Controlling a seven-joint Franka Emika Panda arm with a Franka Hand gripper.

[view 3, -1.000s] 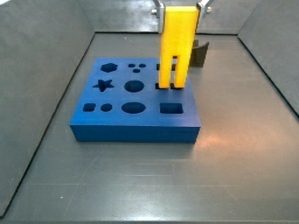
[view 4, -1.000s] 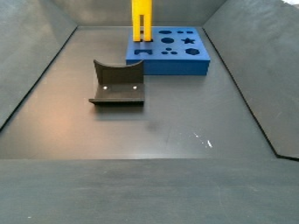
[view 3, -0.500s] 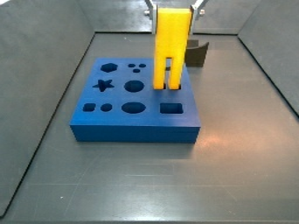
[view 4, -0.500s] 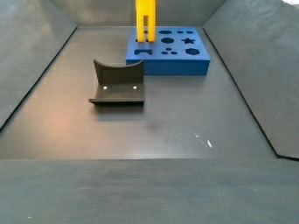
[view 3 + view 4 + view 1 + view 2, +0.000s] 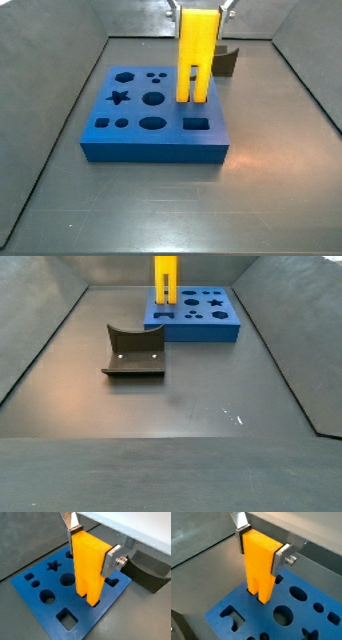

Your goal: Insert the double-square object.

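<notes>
Gripper (image 5: 91, 547) top cut off above double-square object (image 5: 89, 567)

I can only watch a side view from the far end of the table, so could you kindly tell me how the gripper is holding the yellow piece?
Observer: The gripper clamps the double-square object near its top, one finger on each narrow edge.
Operator: Thank you; are the prongs in yet?
Observer: In a wrist view their tips look just at the blue block; I cannot tell how deep.
Operator: Anything nearby?
Observer: The fixture stands just beyond the block.
</notes>
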